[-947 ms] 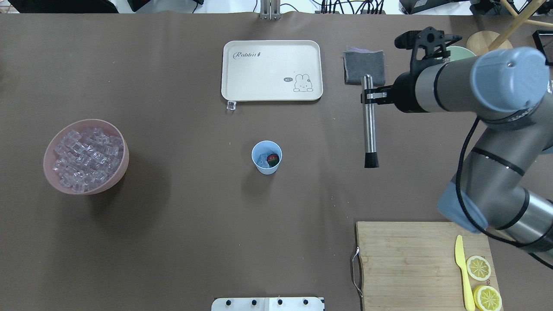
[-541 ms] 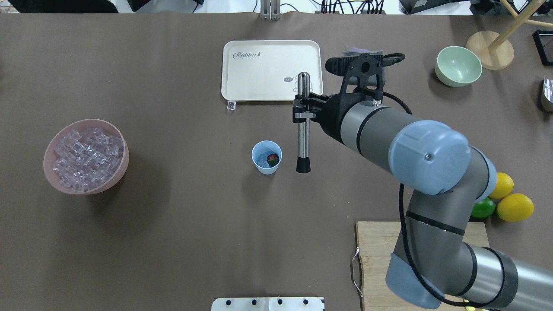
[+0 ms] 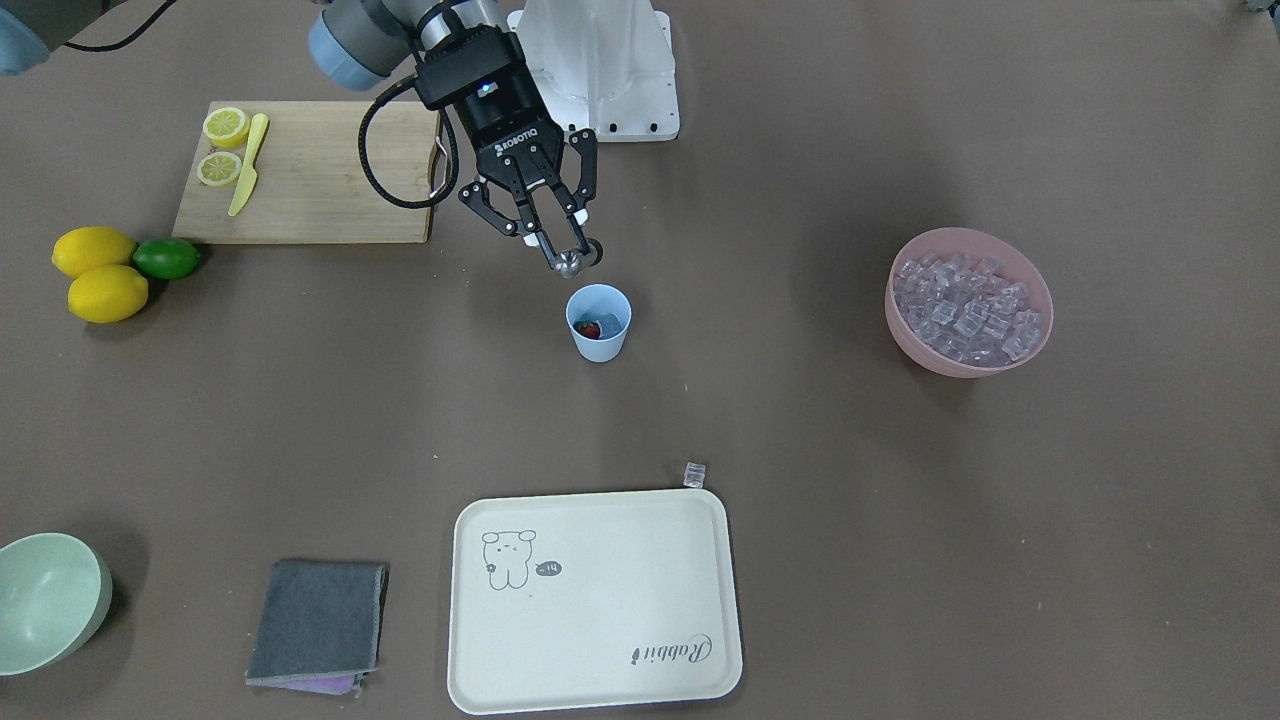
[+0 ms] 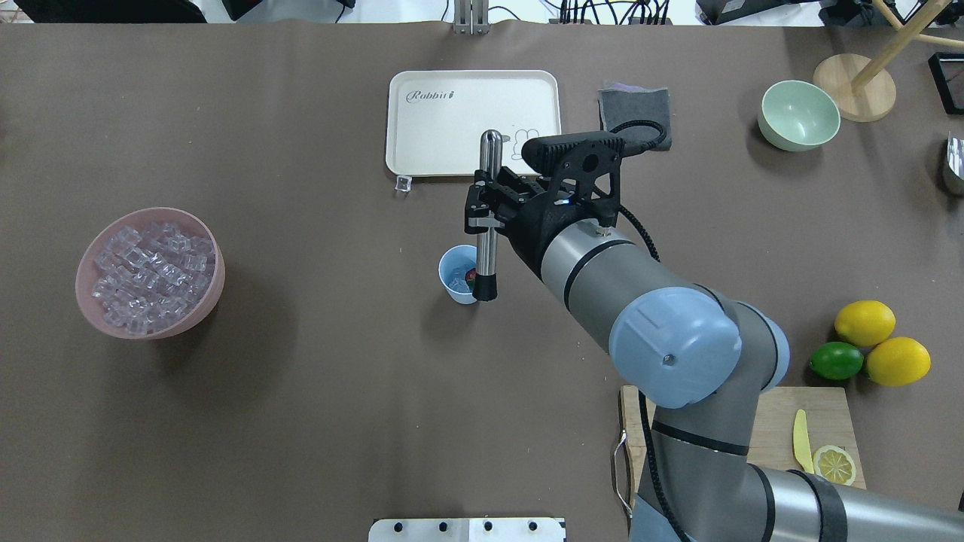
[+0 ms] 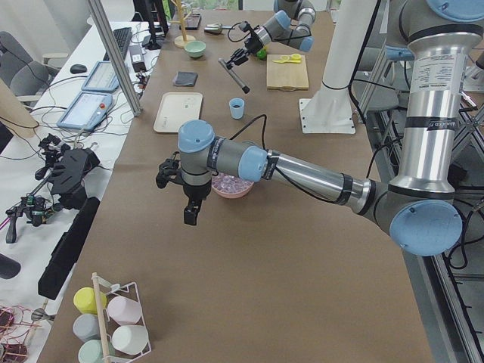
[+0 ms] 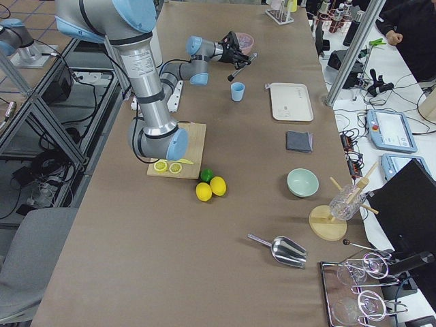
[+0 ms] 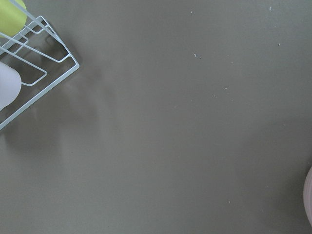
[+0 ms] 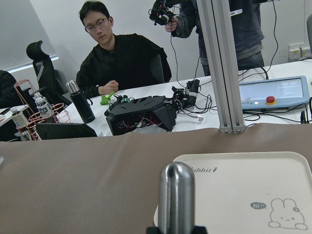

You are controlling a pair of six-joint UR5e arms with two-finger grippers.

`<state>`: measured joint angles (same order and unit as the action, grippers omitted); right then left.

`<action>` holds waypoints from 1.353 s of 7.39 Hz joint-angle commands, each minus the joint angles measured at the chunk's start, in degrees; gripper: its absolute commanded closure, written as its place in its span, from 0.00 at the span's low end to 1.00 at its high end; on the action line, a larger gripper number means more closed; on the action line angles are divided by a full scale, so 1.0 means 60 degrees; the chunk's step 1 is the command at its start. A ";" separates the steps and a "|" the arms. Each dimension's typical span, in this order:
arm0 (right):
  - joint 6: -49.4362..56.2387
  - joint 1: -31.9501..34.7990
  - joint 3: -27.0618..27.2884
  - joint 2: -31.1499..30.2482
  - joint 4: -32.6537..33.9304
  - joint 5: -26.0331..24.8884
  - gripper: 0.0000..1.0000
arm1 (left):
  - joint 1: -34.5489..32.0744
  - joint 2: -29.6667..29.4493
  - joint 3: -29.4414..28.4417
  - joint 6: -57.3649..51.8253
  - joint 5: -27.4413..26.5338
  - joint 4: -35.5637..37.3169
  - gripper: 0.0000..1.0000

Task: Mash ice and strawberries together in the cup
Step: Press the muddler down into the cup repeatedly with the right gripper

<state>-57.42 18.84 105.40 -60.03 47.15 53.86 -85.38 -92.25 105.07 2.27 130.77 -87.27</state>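
Observation:
The light blue cup (image 4: 456, 265) stands mid-table, also seen in the front view as the cup (image 3: 598, 335). Inside it lie the red strawberry (image 3: 590, 328) and some clear ice (image 4: 456, 284). My right gripper (image 4: 486, 222) is shut on a steel muddler (image 4: 489, 173) with a black tip. The muddler hangs tilted above the cup, its tip over the cup's right rim. In the right wrist view the muddler (image 8: 176, 195) shows its rounded top end. My left gripper (image 5: 190, 212) hovers near the pink bowl at the table's left end; it is empty, but I cannot tell whether it is open or closed.
A pink bowl (image 4: 84, 260) full of ice cubes sits at the left. A cream tray (image 4: 452, 105) lies behind the cup with one stray ice cube (image 4: 404, 183) at its corner. Grey cloth (image 3: 318, 620), mint bowl (image 4: 798, 114), cutting board (image 3: 320, 180), lemons and lime (image 4: 836, 361) are on the right.
My right arm has swung leftward with the muddler, from well right of the cup to just above it. The cup and its contents have not moved.

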 commanded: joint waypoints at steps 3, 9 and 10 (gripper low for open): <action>0.1014 -0.0006 -0.1271 0.0816 -0.1031 -0.1385 1.00 | 0.0007 0.0024 -0.0006 -0.0013 0.0002 -0.0015 0.03; 0.1660 -0.0151 -0.2040 0.0924 -0.1912 -0.1345 1.00 | 0.0036 -0.0005 -0.0050 -0.0013 0.0002 -0.0015 0.03; 0.1660 -0.0254 -0.2025 0.0894 -0.1912 -0.1316 1.00 | 0.0036 -0.0006 -0.0036 -0.0013 0.0002 -0.0015 0.03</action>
<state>-47.52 18.05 93.06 -54.42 35.68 45.82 -85.20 -92.25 104.81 2.19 130.78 -87.36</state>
